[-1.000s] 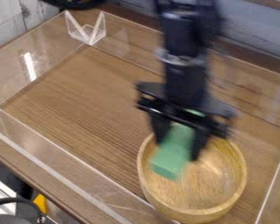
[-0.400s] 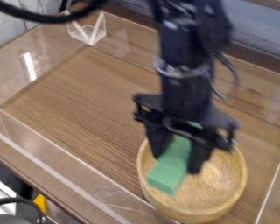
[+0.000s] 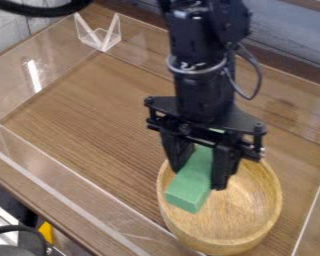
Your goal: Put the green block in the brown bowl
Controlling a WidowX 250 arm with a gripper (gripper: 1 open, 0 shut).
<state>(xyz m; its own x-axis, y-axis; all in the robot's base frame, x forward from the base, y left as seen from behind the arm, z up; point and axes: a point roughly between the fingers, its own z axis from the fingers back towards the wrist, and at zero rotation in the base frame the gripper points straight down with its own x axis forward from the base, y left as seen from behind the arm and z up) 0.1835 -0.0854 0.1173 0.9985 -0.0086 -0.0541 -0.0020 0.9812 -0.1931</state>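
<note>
1. Camera view, writing: you see no readable brand, label or lettering anywhere; the black arm point(image 3: 203, 55) and the clear walls are unmarked at this sharpness.

2. Camera view, edges: your workspace is a wood-grain table point(image 3: 89, 110) fenced by clear acrylic walls point(image 3: 36, 70). A small clear triangular stand point(image 3: 99, 32) sits at the far left corner, well apart from the arm. The long stretch of table between that corner and the bowl lies open. The near wall runs just beside the bowl's rim on the lower left.

3. Camera view, container: the brown bowl point(image 3: 250, 225) sits at the lower right of the table, its thick rim wholly above the picture's bottom edge. The bowl's visible floor to the right of the block holds nothing.

4. Camera view, task object: the green block point(image 3: 192, 185) hangs tilted over the bowl's left side, its lower end down near the inner wall by the rim. Whether that end touches the wood you cannot tell.

5. Camera view, gripper: your gripper point(image 3: 203, 168) points steeply down above the bowl, its two dark fingers point(image 3: 224, 165) partly spread and closed on the block's upper part, one on each side.
</note>
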